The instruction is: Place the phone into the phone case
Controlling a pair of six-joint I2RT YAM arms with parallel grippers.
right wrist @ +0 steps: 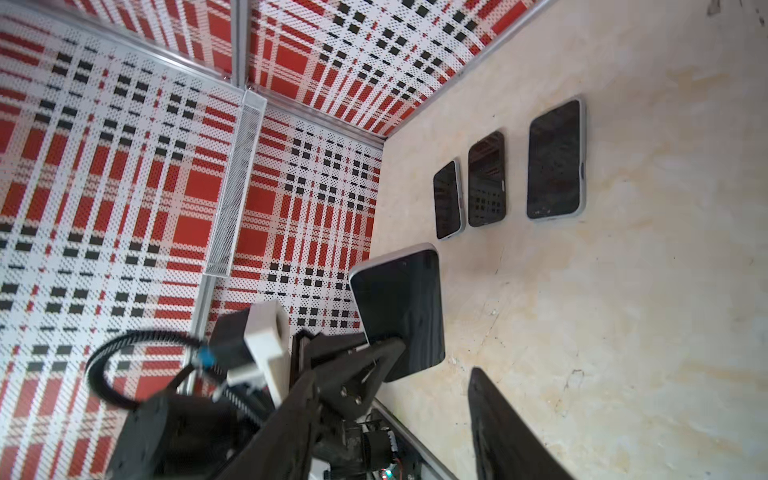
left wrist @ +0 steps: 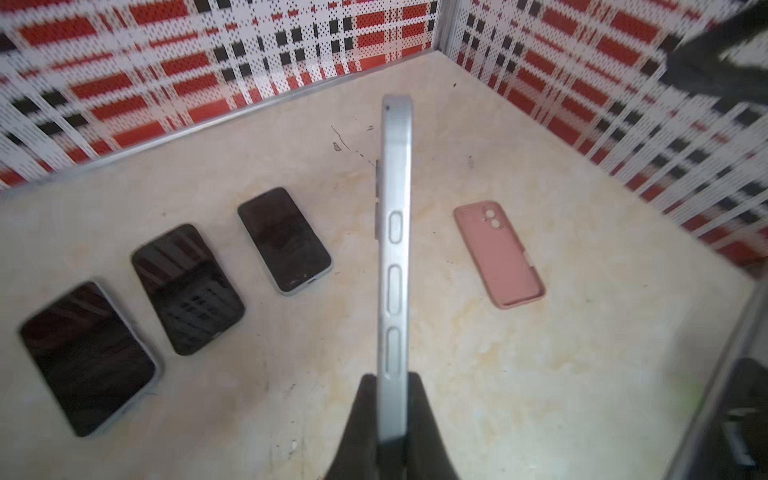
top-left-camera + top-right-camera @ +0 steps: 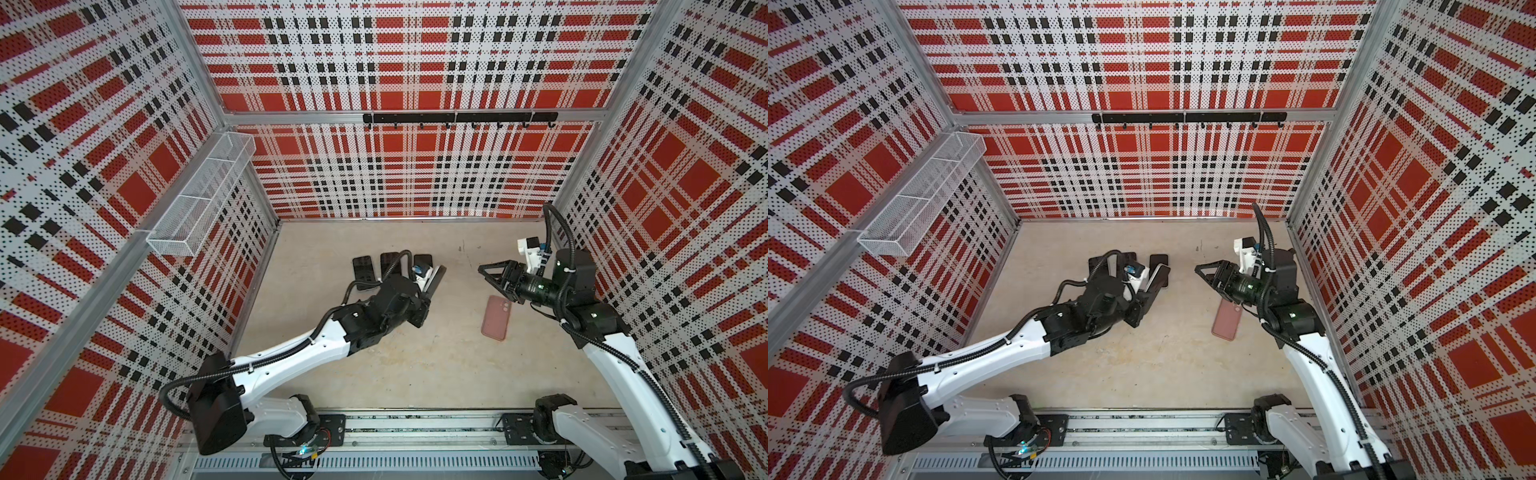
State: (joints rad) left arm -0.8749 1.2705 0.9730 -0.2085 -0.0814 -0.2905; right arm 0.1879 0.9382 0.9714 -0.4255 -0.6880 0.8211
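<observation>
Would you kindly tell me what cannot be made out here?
Pink case: which face is up is unclear; small in top views, soft in left wrist view.
Held phone back: left wrist view shows only its edge.
Three lying phones: left arm covers parts in both top views.

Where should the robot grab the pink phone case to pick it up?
I'd pinch the pink phone case across its two long edges near the middle, coming straight down from above. It lies flat on the table, so only those thin sides offer a hold.
</observation>
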